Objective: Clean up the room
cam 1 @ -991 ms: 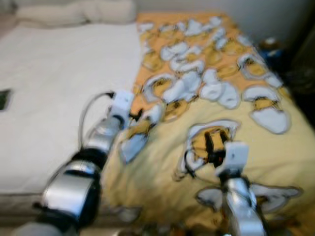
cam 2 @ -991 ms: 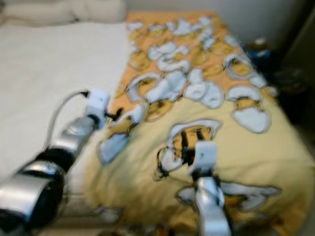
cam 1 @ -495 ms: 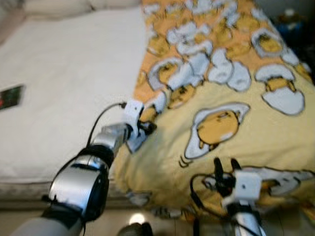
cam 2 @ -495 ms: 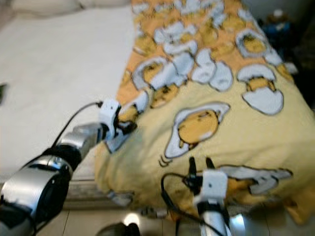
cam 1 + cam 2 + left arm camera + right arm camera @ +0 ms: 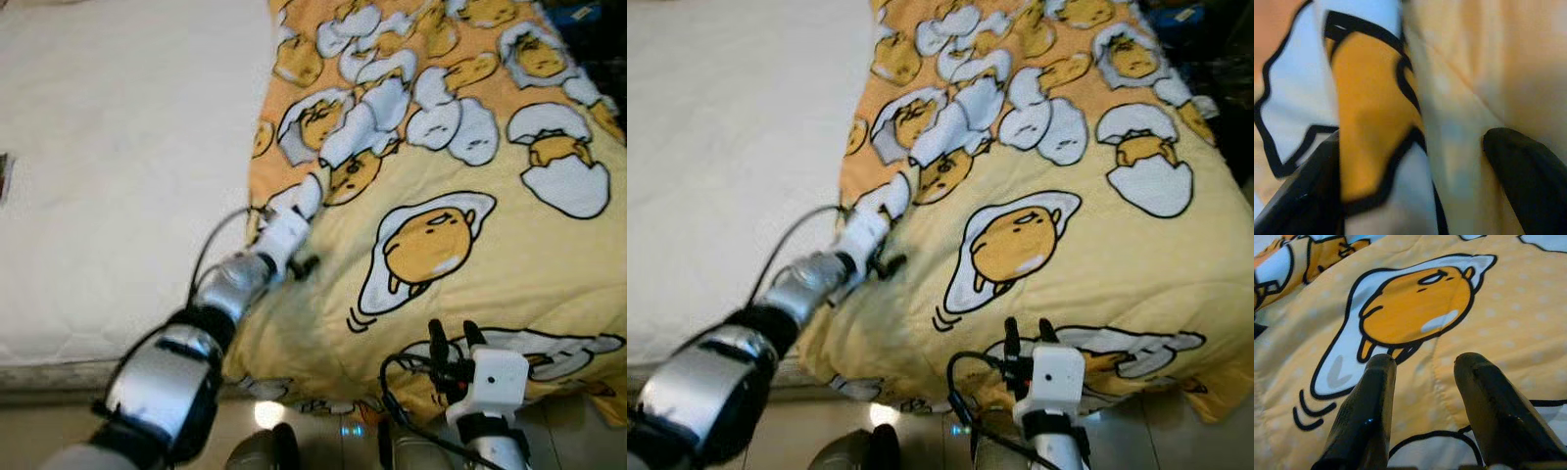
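Blanket (image 5: 509, 264) (egg print) in left gripper (image 5: 302, 264)

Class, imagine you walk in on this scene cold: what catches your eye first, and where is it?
The yellow blanket printed with cartoon eggs stands out, covering the right side of the bed beside the bare white mattress. The left gripper has a fold of the blanket's edge between its fingers. The right gripper sits open at the blanket's near end.

Bed and floor, seen from above
A white quilted mattress (image 5: 118, 166) fills the left; pale, glossy floor (image 5: 921, 431) runs below its edge.
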`<state>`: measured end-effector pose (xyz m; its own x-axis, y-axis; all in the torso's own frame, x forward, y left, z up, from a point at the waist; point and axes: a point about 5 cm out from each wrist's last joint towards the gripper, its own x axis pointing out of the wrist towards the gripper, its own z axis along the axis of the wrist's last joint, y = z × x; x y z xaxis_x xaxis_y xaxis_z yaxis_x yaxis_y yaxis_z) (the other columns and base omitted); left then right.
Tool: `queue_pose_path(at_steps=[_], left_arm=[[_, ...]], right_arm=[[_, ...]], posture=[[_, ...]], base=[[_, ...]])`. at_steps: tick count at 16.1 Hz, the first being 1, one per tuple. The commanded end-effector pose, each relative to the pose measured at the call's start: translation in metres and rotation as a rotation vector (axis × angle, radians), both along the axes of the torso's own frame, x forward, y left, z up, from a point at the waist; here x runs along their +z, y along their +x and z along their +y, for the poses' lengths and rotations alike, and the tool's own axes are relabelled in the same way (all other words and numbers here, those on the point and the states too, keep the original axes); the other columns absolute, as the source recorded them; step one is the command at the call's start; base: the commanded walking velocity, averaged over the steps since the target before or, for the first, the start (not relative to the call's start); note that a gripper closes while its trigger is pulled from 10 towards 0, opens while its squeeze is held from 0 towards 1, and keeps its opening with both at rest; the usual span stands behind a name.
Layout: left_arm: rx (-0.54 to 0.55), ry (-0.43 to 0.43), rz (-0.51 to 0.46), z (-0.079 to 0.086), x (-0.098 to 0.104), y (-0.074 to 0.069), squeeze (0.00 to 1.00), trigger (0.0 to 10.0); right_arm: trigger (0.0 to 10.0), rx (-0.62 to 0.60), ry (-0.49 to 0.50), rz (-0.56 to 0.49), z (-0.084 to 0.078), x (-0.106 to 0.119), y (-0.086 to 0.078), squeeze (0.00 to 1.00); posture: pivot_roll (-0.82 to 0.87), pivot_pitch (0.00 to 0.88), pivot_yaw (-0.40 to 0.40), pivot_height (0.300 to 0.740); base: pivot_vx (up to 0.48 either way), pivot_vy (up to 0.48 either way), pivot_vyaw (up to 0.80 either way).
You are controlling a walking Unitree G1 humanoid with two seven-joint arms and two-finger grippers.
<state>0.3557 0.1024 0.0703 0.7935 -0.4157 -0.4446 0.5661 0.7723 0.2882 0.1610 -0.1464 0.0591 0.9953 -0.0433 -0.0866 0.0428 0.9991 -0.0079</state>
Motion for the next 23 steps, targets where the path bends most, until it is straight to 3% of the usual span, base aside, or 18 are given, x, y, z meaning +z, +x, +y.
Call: queue_pose_path(at_steps=[1, 2, 3, 5, 7, 9, 11, 13, 15, 17, 18, 20, 23], left_arm=[[-0.030, 0.031, 0.022, 0.000, -0.010, -0.007, 0.00, 10.0], [-0.021, 0.001, 0.025, -0.001, -0.009, -0.006, 0.00, 10.0], [0.042, -0.113, 0.048, 0.002, 0.001, 0.001, 0.00, 10.0], [0.096, -0.235, 0.046, 0.009, 0.020, 0.013, 0.00, 10.0], [0.111, -0.384, 0.023, 0.018, 0.056, 0.031, 0.00, 10.0], [0.134, -0.454, -0.017, 0.027, 0.081, 0.042, 0.00, 10.0], [0.165, -0.455, -0.036, 0.032, 0.089, 0.046, 0.00, 10.0], [0.202, -0.401, -0.050, 0.035, 0.088, 0.047, 0.00, 10.0], [0.232, -0.199, -0.070, 0.038, 0.069, 0.041, 0.00, 10.0], [0.285, -0.090, -0.109, 0.043, 0.057, 0.037, 0.00, 10.0], [0.372, -0.070, -0.143, 0.052, 0.056, 0.037, 0.00, 10.0], [0.471, -0.113, -0.164, 0.061, 0.061, 0.039, 0.00, 10.0], [0.550, -0.196, -0.063, 0.065, 0.050, 0.035, 0.00, 10.0]], right_arm=[[10.0, 0.012, 0.000, 0.033, 0.001, -0.002, -0.005, 0.00], [10.0, 0.012, -0.001, 0.034, 0.000, -0.002, -0.005, 0.00], [10.0, 0.009, -0.002, 0.036, 0.000, -0.001, -0.006, 0.00], [10.0, 0.008, -0.003, 0.040, 0.000, 0.000, -0.006, 0.00], [10.0, 0.005, -0.001, 0.047, 0.001, -0.001, -0.008, 0.00], [10.0, 0.005, 0.004, 0.051, 0.002, -0.001, -0.007, 0.00], [10.0, 0.008, 0.007, 0.054, 0.003, -0.002, -0.007, 0.00], [10.0, 0.012, 0.008, 0.057, 0.003, -0.002, -0.008, 0.00], [10.0, 0.023, 0.009, 0.064, 0.004, 0.000, -0.013, 0.00], [10.0, 0.028, 0.003, 0.075, 0.004, 0.001, -0.019, 0.00], [10.0, 0.026, -0.005, 0.087, 0.001, 0.004, -0.029, 0.00], [10.0, 0.030, -0.011, 0.112, 0.000, 0.005, -0.040, 0.00], [10.0, 0.032, -0.010, 0.132, 0.000, 0.005, -0.048, 0.00]], posture=[[-0.29, 0.283, 0.132, 0.740], [-0.29, 0.286, 0.130, 0.740], [-0.30, 0.287, 0.130, 0.740], [-0.30, 0.284, 0.135, 0.740], [-0.30, 0.277, 0.143, 0.740], [-0.29, 0.276, 0.145, 0.740], [-0.29, 0.276, 0.146, 0.740], [-0.29, 0.285, 0.142, 0.740], [-0.31, 0.307, 0.133, 0.740], [-0.34, 0.331, 0.122, 0.740], [-0.37, 0.353, 0.106, 0.740], [-0.38, 0.366, 0.095, 0.740], [-0.38, 0.376, 0.091, 0.740]], base=[[0.000, 0.000, 0.00], [0.000, 0.000, 0.00], [0.000, 0.000, 0.00], [0.000, 0.000, 0.00], [0.000, 0.000, 0.00], [0.000, 0.000, 0.00], [0.000, 0.000, 0.00], [0.000, 0.000, 0.00], [0.000, 0.000, 0.00], [0.000, 0.000, 0.00], [0.000, 0.000, 0.00], [0.000, 0.000, 0.00], [0.000, 0.000, 0.00]])
